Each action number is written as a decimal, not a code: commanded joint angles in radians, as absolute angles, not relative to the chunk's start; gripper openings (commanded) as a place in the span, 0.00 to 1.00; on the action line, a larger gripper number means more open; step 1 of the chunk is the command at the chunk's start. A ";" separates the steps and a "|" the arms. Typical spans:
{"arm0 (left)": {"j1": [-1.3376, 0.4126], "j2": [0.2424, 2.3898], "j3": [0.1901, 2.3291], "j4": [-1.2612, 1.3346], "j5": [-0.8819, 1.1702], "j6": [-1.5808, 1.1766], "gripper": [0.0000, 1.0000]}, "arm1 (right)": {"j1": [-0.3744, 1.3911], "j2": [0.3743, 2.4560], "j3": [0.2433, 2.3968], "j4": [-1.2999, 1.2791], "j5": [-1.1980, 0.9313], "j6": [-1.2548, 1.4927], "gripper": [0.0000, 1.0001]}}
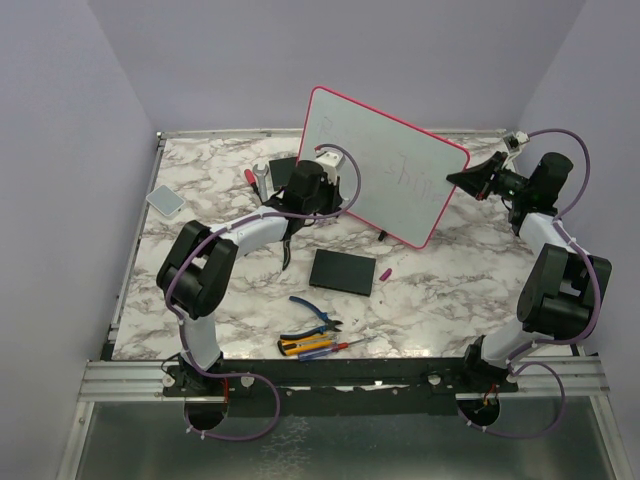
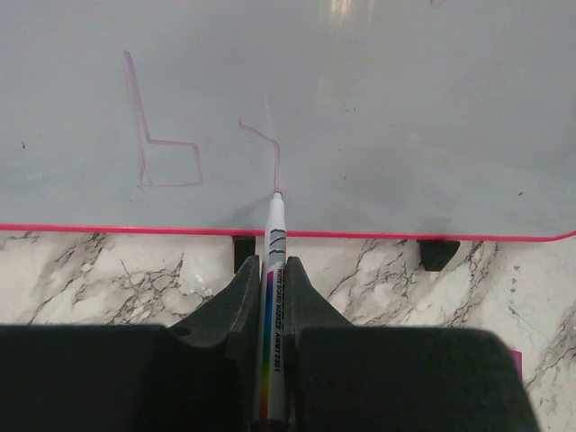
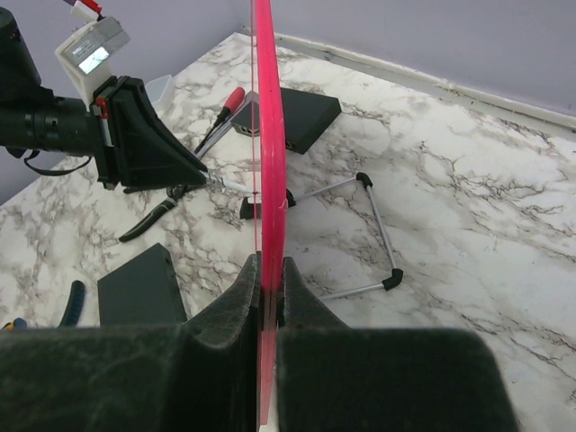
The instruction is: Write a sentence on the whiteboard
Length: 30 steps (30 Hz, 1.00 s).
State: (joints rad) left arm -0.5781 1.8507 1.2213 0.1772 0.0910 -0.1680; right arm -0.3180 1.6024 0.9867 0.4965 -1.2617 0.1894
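Note:
The whiteboard (image 1: 385, 175) stands tilted at the back middle, with a pink-red frame and black feet. My left gripper (image 1: 318, 182) is shut on a white board marker (image 2: 275, 236). The marker's tip touches the board (image 2: 378, 90) at the end of a pink stroke, low on its surface. The sentence (image 2: 166, 148) shows as faint pink strokes, also faint in the top view (image 1: 412, 178). My right gripper (image 1: 462, 180) is shut on the board's right edge, and the pink frame (image 3: 268, 135) runs between its fingers (image 3: 243, 288).
A flat black slab (image 1: 343, 271) lies in front of the board, with a pink cap (image 1: 385, 272) beside it. Blue pliers (image 1: 315, 312) and screwdrivers (image 1: 312, 346) lie near the front. A grey pad (image 1: 165, 199) sits far left. A red-handled tool (image 1: 250, 177) and a black box (image 1: 283, 167) lie behind my left arm.

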 commanded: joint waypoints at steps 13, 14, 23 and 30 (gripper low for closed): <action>-0.580 1.865 1.308 0.284 0.076 -0.166 0.00 | -0.290 1.626 0.978 0.430 -1.249 0.121 0.00; -0.581 1.867 1.308 0.284 0.080 -0.166 0.00 | -0.291 1.626 0.977 0.430 -1.249 0.121 0.01; -0.581 1.859 1.322 0.284 0.098 -0.169 0.00 | -0.291 1.626 0.978 0.430 -1.249 0.121 0.01; -0.583 1.855 1.324 0.283 0.106 -0.170 0.00 | -0.288 1.626 0.979 0.428 -1.247 0.122 0.01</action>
